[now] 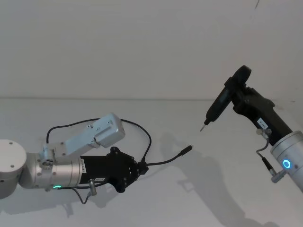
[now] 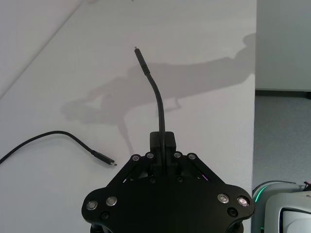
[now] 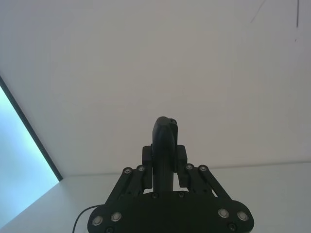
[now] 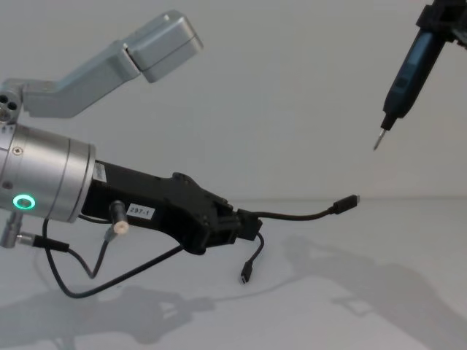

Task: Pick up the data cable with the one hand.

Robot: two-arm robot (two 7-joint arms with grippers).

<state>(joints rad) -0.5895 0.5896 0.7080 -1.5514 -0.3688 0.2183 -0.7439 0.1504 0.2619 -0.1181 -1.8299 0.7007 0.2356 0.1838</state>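
Operator: Grip on the left side?

Spotter: Your left gripper [image 1: 140,168] has its two black fingers pressed together on the data cable [image 1: 165,161], pinching it a short way back from one end. In the left wrist view the cable rises straight out from between the fingertips. Behind the fingers you have the black body with its white label [image 4: 139,211]. Behind that comes the silver cylinder [image 4: 51,182] with the green ring [image 4: 25,202] glowing.

Operator: How does the cable look?

Spotter: Thin, black and flexible. Past your fingers it bends in a gentle curve and ends in a small metal-tipped front plug [image 4: 350,201], which is up in the air, clear of the white table [image 1: 213,194]. On the other side of the pinch the cable drops below your gripper. The second plug [image 4: 246,275] hangs there, low over the table, and I cannot tell whether it touches. In the left wrist view a longer stretch trails away from that plug, off to the side.

Operator: And the right arm?

Spotter: Your right gripper [image 1: 236,96] is raised on the right, well apart from the cable. It is closed around a slim black pen-shaped tool [image 1: 218,106], whose thin metal tip points down, above and beyond the front plug.
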